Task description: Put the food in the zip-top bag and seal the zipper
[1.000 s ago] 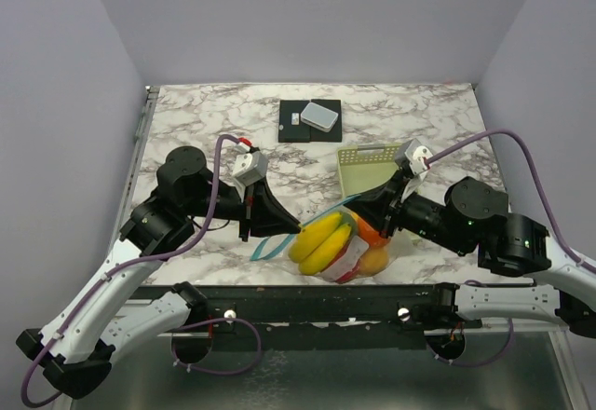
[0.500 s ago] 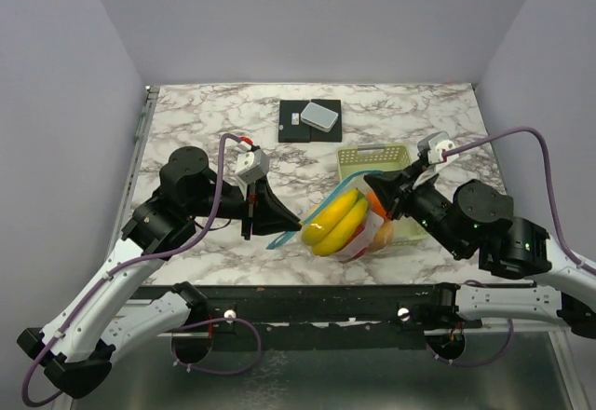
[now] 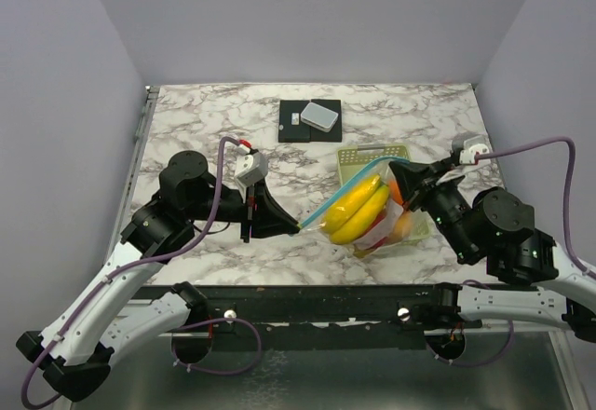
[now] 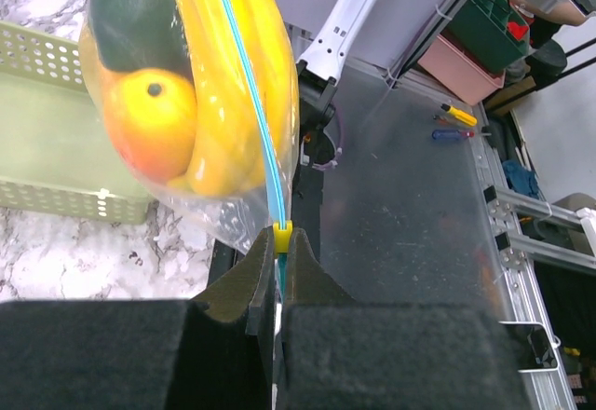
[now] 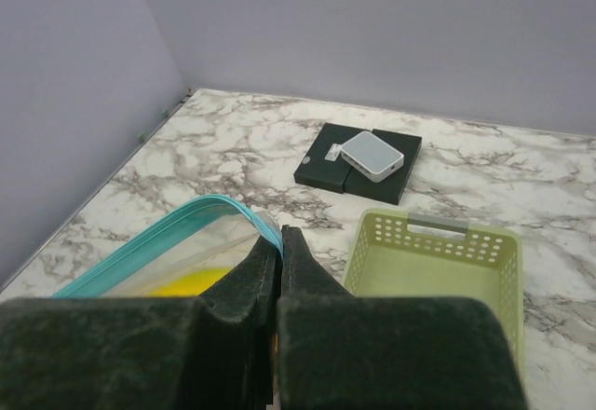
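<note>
The clear zip-top bag [image 3: 377, 228] hangs above the table between my two arms, stretched along its light blue zipper [image 3: 345, 189]. Inside it I see the food: a yellow banana bunch [image 3: 358, 210], an orange fruit [image 4: 149, 116], a dark green one [image 4: 130, 14]. My left gripper [image 3: 296, 226] is shut on the zipper's left end, right behind a small yellow slider [image 4: 282, 237]. My right gripper [image 3: 400, 170] is shut on the zipper's [image 5: 177, 228] right end. In the left wrist view the blue strip [image 4: 247, 93] runs straight up from my left gripper [image 4: 280, 253].
The pale yellow-green slotted basket [image 3: 356, 157] sits on the marble table right behind the bag, empty in the right wrist view [image 5: 438, 261]. A black pad carrying a small white box [image 3: 319, 115] lies at the back centre.
My right gripper has lifted and pulled to the right with its end of the zipper. The bag has moved right over the basket. My left gripper has barely moved.
</note>
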`<state>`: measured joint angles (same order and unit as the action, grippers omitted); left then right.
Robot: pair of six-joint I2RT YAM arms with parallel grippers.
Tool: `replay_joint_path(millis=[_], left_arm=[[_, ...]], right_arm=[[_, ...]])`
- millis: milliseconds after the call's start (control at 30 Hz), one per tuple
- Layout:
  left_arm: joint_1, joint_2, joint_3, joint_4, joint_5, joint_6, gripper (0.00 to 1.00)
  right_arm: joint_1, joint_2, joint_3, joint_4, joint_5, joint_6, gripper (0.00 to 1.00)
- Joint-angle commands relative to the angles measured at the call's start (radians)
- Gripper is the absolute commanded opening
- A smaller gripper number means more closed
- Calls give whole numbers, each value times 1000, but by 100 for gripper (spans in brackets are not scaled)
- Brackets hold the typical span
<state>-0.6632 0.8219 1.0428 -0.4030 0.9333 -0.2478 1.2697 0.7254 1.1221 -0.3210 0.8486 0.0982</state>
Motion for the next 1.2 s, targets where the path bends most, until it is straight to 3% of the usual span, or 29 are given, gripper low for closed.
replay_joint_path(millis=[0, 433, 567, 767, 1000, 1167], left_arm=[[-2, -29, -21, -59, 13, -20, 0], [-4, -20, -24, -60, -14, -29, 1], [-3, -16, -13, -62, -66, -24, 17], [-3, 16, 31, -91, -245, -13, 48], [-2, 32, 84, -103, -419, 3, 59], [-3, 43, 130, -103, -451, 10, 63]], right_arm=[[-12, -50, -7, 113, 163, -40, 1], [-12, -76, -11, 89, 124, -17, 1], [-12, -81, -7, 88, 23, -28, 1], [-12, -20, 72, -29, -101, -10, 1], [-12, 6, 101, -92, -183, 14, 1], [-12, 33, 122, -138, -246, 22, 1]])
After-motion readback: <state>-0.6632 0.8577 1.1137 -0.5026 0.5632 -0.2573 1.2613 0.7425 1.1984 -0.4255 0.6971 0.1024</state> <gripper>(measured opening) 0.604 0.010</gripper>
